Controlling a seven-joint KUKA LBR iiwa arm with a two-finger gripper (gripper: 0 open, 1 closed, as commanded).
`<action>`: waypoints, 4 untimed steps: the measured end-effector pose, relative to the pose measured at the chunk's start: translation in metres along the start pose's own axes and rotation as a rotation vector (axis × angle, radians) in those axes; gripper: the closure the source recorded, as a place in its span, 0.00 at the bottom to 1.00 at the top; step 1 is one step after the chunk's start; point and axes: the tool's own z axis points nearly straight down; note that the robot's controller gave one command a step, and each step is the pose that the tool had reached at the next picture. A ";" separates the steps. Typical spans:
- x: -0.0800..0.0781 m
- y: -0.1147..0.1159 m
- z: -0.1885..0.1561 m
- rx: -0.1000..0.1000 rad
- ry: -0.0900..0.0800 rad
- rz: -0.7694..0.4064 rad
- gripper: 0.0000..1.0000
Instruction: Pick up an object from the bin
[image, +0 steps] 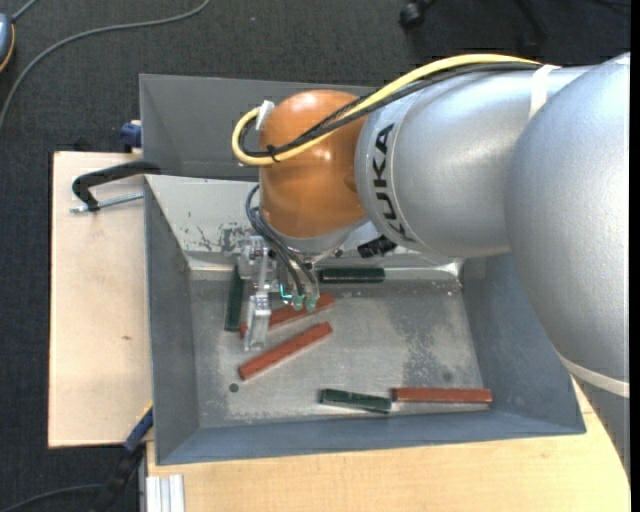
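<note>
The thing I take as the target is a short red-brown stick (300, 313) on the left half of the bin floor, partly hidden beneath the gripper (258, 318). What I see of it slants from lower left up to the right, its free end poking out on the gripper's right. I cannot tell whether the gripper is released or clenched, and I see nothing held in it. A longer red-brown stick (286, 350) lies just in front on nearly the same slant, so closing across that slant looks right to me. A dark green stick (233, 300) runs front to back just to the left, crowding that side, with the bin's left wall (168, 340) near beyond it. Rightward the floor is bare; a front green stick (355, 400) and front red stick (442, 396) lie nearly end to end by the front wall.
</note>
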 end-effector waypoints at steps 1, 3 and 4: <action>0.045 -0.059 0.100 -0.003 -0.013 -0.055 0.00; 0.045 -0.058 0.098 -0.003 -0.011 -0.056 0.00; 0.044 -0.057 0.096 -0.005 -0.015 -0.056 1.00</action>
